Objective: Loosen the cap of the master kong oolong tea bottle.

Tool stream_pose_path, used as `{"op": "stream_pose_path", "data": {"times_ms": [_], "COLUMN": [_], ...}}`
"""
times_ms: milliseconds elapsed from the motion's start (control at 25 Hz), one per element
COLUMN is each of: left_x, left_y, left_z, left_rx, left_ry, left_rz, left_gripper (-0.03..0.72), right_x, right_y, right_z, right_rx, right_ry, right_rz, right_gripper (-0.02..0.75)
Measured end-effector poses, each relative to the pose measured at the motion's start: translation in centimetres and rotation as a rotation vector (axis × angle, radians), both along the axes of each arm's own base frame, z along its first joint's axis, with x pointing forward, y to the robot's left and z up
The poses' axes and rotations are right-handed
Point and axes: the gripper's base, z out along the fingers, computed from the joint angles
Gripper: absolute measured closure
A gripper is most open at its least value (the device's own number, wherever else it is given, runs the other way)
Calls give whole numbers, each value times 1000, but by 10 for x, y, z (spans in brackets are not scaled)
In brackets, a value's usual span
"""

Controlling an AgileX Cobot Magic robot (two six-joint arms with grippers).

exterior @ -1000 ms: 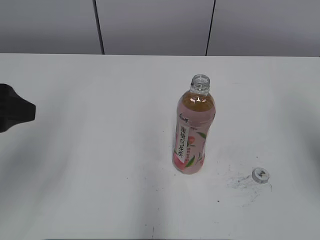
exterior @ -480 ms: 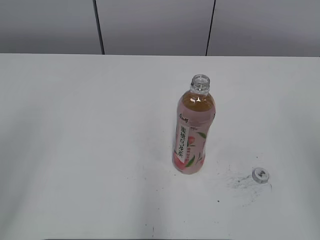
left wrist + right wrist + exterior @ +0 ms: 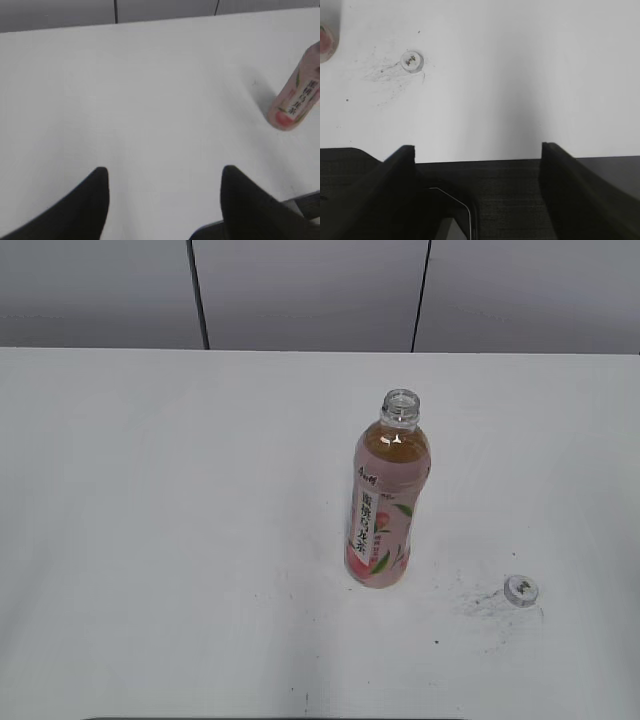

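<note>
left gripper (image 3: 162,187): two matte black fingers (image 3: 87,207) with rounded, tapering tips, plain and unmarked. right gripper (image 3: 477,150): two black fingers (image 3: 565,172) with squarer, stepped tips; a thin pale curved line shows near six o'clock of that view.

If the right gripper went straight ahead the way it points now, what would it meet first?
Probably just bare table. The open right gripper points across empty white surface; the cap lies off to the left of that line and the bottle farther left. Depth is hard to judge.

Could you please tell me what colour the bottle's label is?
Pink and white label with green leaves; clearest in the exterior view.
</note>
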Motion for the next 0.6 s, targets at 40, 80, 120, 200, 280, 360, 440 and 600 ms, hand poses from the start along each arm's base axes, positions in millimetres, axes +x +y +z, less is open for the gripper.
{"op": "stream_pose_path", "data": {"times_ms": [40,80,120,200,280,360,440,600], "left_x": [-4,-8,-11,-14,-15,-16,-17,-17], "left_y": [1,3,4,4,2,0,-2,-2], "left_z": [-3,-6,-8,-8,-8,-8,-8,-8], "left_rx": [3,5,2,10,25,42,47,55], "left_ry": [-16,-33,-53,-75,-76,-81,-81,-84], "left_rz": [-8,-19,-29,-45,-76,-116,-138,-147], "left_gripper": [268,271,272,273,274,274,274,274], "right_x": [-1,-3,-4,-6,-10,-16,-25,-47], "right_y": [0,0,0,0,-1,0,1,3], "right_z": [-1,-2,-4,-12,-25,-34,-31,-27], "right_rx": [-4,-8,-10,-20,-30,-41,-41,-40], "right_ry": [-4,-7,-6,8,25,17,-54,-197], "right_rz": [5,11,14,26,39,65,104,134], "right_gripper": [160,160,160,160,160,160,160,160]}}
